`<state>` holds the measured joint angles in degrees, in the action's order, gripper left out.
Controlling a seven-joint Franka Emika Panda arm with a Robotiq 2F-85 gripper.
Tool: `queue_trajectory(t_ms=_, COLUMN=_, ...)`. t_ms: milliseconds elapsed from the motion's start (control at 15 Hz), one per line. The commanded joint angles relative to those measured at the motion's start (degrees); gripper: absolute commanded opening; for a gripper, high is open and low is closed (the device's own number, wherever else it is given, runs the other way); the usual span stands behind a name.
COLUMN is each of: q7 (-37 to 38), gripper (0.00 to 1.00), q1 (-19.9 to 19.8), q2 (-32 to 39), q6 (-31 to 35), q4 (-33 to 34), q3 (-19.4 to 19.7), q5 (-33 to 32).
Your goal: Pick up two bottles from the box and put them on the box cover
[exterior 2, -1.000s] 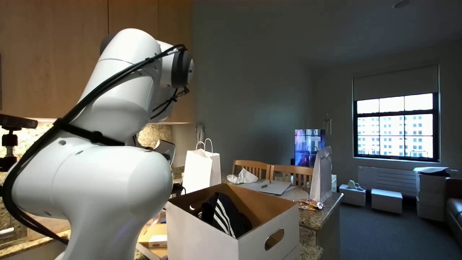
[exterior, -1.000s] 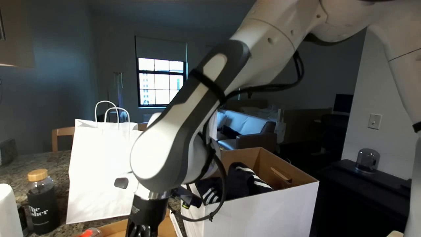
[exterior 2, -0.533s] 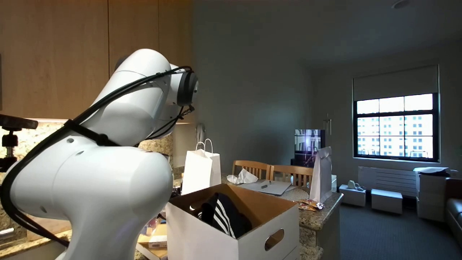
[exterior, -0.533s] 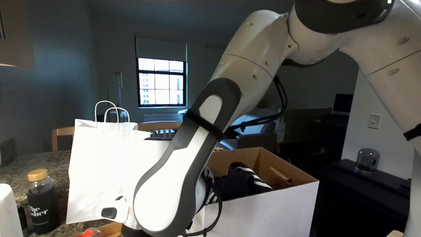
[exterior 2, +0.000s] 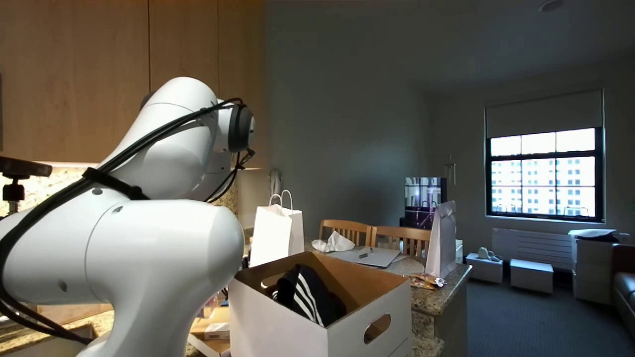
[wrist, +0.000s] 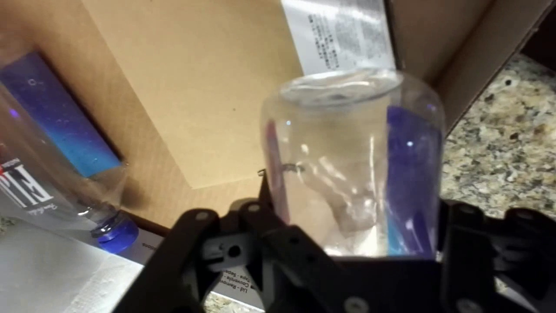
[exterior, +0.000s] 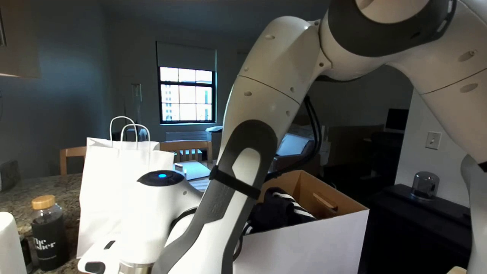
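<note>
Done: the first bottle point(wrist: 61, 165) lies on its side at the edge of the cover point(wrist: 100, 78), its blue cap point(wrist: 118, 237) next to the white printed rim. The opposite end runs out of the wrist view, so whether the whole bottle rests inside the cover cannot be confirmed. It is judged to be the first of the two required.

In hand: the claw point(wrist: 354, 208) grasps the second bottle point(wrist: 352, 161), with a finger against each side. In the wrist view this bottle appears over the cover, in front of a flat brown card point(wrist: 208, 87) and a white label point(wrist: 343, 34). Its neck is hidden behind the claw. Contact between bottle and cover cannot be determined.

Source: the box point(exterior 2: 278, 322), visible in both exterior views, stands just beside the cover, with dark striped cloth point(exterior 2: 310, 297) at its opening. The lower interior is out of sight, so its full contents cannot be verified.

Outstanding, by judgement:
1. Seat the second bottle until the cover supports it.
2. Release the claw.
3. Withdraw without striking either bottle.

Caution: in the wrist view the second bottle overlaps the line of the cover's wall, with the speckled table point(wrist: 499, 152) beyond. Verify that it sits inside that wall before release; a smooth, round body may roll or topple.
</note>
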<state>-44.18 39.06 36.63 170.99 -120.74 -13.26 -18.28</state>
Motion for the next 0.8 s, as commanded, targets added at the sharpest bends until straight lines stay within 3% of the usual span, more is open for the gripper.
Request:
queue_trajectory(t_ms=0, q7=8.3, gripper=0.98, q1=6.4, q2=1.1, q6=-0.1, q4=3.8, q3=6.4, q5=-7.0)
queue_trajectory(t_ms=400, q7=17.9, gripper=1.0, q1=11.6, q2=0.8, q6=-1.4, q4=8.4, q3=12.4, q5=-14.3)
queue_trajectory(t_ms=733, q7=16.7, gripper=1.0, q1=9.5, q2=-1.3, q6=-12.2, q4=10.1, q3=9.3, q5=-16.0)
